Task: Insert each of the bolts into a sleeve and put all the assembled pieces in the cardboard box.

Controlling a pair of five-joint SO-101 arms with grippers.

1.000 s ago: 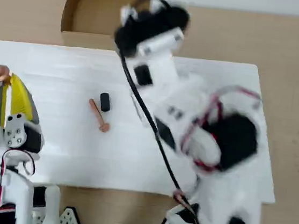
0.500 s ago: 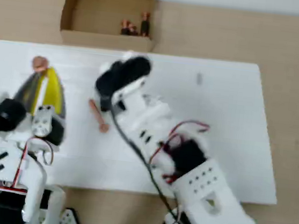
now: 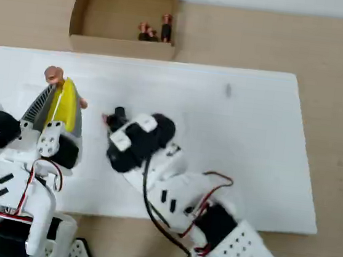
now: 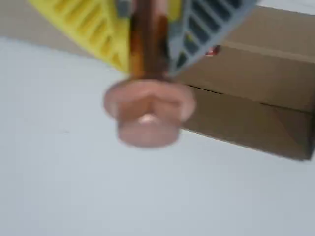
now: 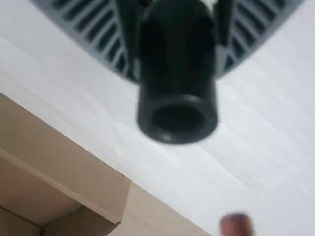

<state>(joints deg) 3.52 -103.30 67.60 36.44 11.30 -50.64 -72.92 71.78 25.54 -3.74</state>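
My left gripper [image 3: 56, 88] is shut on a copper bolt [image 3: 54, 75] over the left part of the white mat [image 3: 250, 144], head pointing toward the cardboard box [image 3: 79, 15]. In the left wrist view the bolt head [image 4: 147, 110] sticks out between the yellow finger [image 4: 88, 34] and the grey finger [image 4: 211, 24]. My right gripper [image 3: 120, 120] is at mid-mat, shut on a black sleeve [image 3: 120, 113]. The sleeve [image 5: 177, 113] shows its open end between grey fingers [image 5: 88, 34]. A second copper bolt [image 3: 105, 119] lies on the mat, mostly hidden under the right gripper.
The cardboard box stands at the far edge behind the mat, with assembled pieces [image 3: 153, 30] in its right corner. Its wall [image 4: 246, 98] is close ahead in the left wrist view. The right half of the mat has free room.
The right arm swung back from the box down to mid-mat and closed on the black sleeve. The left arm carried its bolt to the right.
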